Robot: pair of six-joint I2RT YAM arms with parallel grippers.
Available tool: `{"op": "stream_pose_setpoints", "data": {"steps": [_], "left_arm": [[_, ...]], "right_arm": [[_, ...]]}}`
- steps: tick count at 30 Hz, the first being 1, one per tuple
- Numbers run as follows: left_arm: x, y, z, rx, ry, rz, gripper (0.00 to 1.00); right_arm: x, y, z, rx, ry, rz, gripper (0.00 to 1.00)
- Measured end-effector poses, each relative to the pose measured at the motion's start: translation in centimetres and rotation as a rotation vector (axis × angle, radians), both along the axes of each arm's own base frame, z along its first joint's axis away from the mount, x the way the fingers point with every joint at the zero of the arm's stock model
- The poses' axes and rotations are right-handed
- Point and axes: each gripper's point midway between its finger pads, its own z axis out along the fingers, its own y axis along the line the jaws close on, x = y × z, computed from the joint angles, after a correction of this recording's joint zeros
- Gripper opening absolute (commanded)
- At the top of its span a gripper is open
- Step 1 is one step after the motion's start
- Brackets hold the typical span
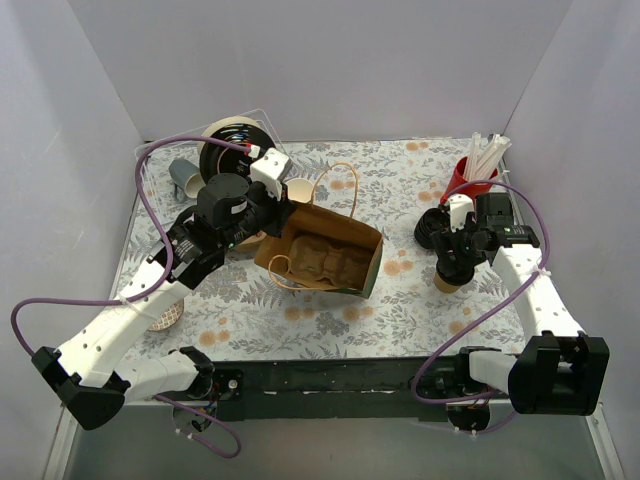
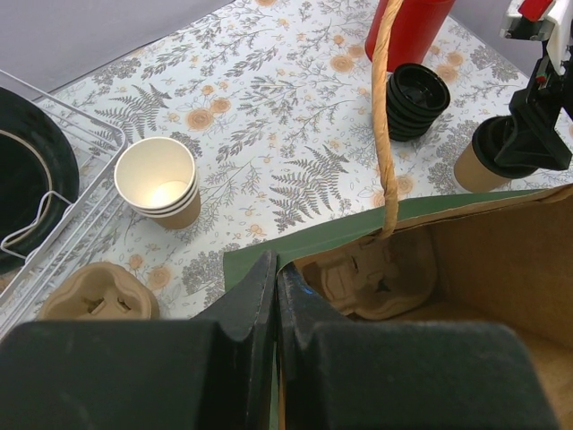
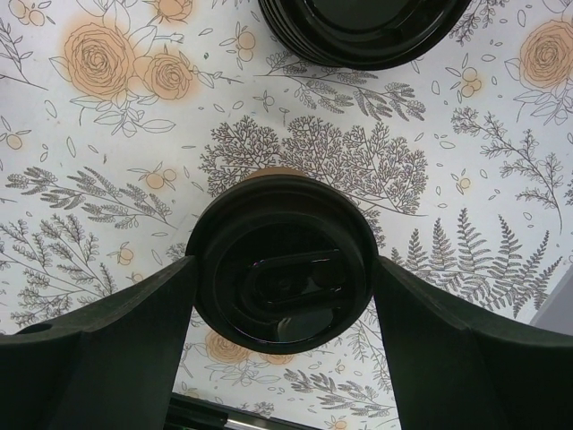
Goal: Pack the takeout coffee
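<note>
The takeout coffee [image 1: 448, 281] stands upright on the floral table [image 1: 400, 305], toward its right edge and somewhat nearer the near edge than the far one. The right gripper [image 1: 456, 263] hangs directly over it, pointing down. In the right wrist view the black sip lid fills the gap between the two fingers [image 3: 107, 340], one on each side of the cup at lid height. Both inner faces lie against the lid's rim or just beside it. The jaws stand wide, but whether they press on the cup or only flank it cannot be told. The cup's base rests on the table.

Just beyond the cup, toward the far edge, sits a stack of loose black lids [image 1: 430, 228]. A red holder [image 1: 468, 176] filled with white sticks stands further back, near the far right corner.

The paper bag [image 1: 372, 262] lies open in the middle of the table, well apart from the coffee, with a moulded pulp cup carrier [image 1: 325, 262] inside it. The left gripper [image 1: 262, 215] is at the bag's far left side. Its fingers are clenched tight, and the bag's green rim runs in between the fingertips, so the left gripper is grasping the bag. A stack of lidless cups [image 2: 161, 184] stands behind the bag, toward the far edge.
</note>
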Motion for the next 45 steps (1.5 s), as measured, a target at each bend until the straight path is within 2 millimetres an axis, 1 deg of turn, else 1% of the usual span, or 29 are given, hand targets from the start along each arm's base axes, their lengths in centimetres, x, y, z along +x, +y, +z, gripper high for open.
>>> {"op": "stream_pose_setpoints", "data": {"steps": [4, 11, 17, 23, 26, 27, 33, 35, 38, 42, 45], "left_arm": [[0.0, 0.1, 0.1, 0.0, -0.004, -0.001, 0.0], [-0.4, 0.4, 0.8, -0.013, -0.022, 0.0, 0.0], [-0.5, 0.5, 1.1, -0.016, -0.029, -0.001, 0.0], [-0.5, 0.6, 1.1, -0.013, -0.031, -0.002, 0.0], [-0.5, 0.6, 1.1, -0.014, -0.032, -0.001, 0.0], [-0.5, 0.6, 1.1, -0.014, -0.032, -0.001, 0.0], [-0.6, 0.7, 1.1, -0.013, -0.029, 0.002, 0.0], [-0.6, 0.7, 0.9, -0.013, -0.021, 0.008, 0.0], [-0.7, 0.9, 0.5, -0.009, -0.005, 0.015, 0.0], [-0.7, 1.1, 0.2, -0.004, 0.008, 0.027, 0.0], [-0.7, 1.2, 0.0, 0.005, 0.016, 0.033, 0.0]], "right_arm": [[-0.1, 0.0, -0.1, 0.007, 0.006, -0.015, 0.85], [-0.2, 0.0, -0.2, 0.018, 0.015, -0.035, 0.84], [-0.3, 0.1, -0.4, 0.026, 0.029, -0.051, 0.8], [-0.3, 0.1, -0.4, 0.028, 0.032, -0.055, 0.73], [-0.3, 0.1, -0.5, 0.028, 0.032, -0.054, 0.67], [-0.3, 0.1, -0.5, 0.028, 0.032, -0.053, 0.63], [-0.4, 0.1, -0.4, 0.028, 0.034, -0.046, 0.54], [-0.7, 0.2, -0.3, 0.032, 0.046, -0.044, 0.53], [-0.8, 0.3, 0.2, 0.037, 0.049, -0.041, 0.52], [-0.7, 0.7, 1.2, 0.057, 0.025, -0.034, 0.48], [-1.0, 1.0, 1.8, 0.076, 0.018, -0.033, 0.46]]}}
